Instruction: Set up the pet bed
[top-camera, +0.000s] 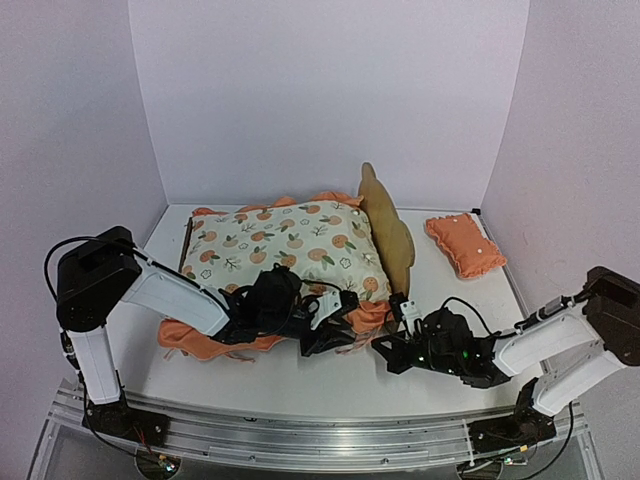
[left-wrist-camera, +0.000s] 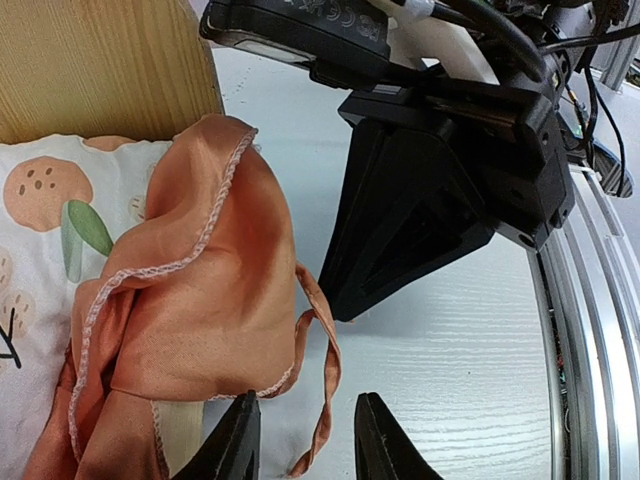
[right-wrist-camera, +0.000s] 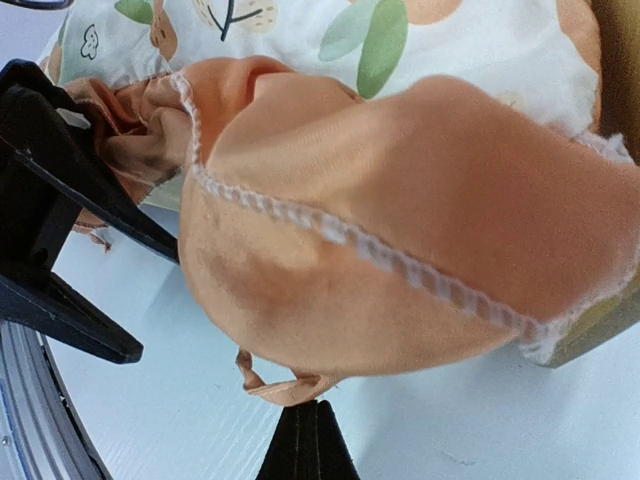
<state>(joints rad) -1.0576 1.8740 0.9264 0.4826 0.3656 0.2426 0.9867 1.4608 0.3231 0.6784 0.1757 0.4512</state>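
Observation:
The pet bed stands mid-table, its plywood headboard (top-camera: 388, 238) at the right end; the wood also shows in the left wrist view (left-wrist-camera: 100, 70). The orange-print mattress pad (top-camera: 285, 245) lies on the bed, its orange ruffle (left-wrist-camera: 200, 300) hanging over the near right corner. My left gripper (top-camera: 335, 335) is open, and a thin orange tie (left-wrist-camera: 325, 385) of the ruffle hangs between its fingertips (left-wrist-camera: 240, 440). My right gripper (top-camera: 385, 350) is shut, its tips (right-wrist-camera: 310, 440) pinching the end of the tie (right-wrist-camera: 285, 385) under the ruffle (right-wrist-camera: 400, 250). The bed's base is hidden.
A small orange pillow (top-camera: 465, 243) lies on the table to the right of the headboard. My two grippers almost touch at the bed's near right corner; the right one's black fingers (left-wrist-camera: 400, 230) show in the left wrist view. The metal rail (top-camera: 300, 440) runs along the near edge.

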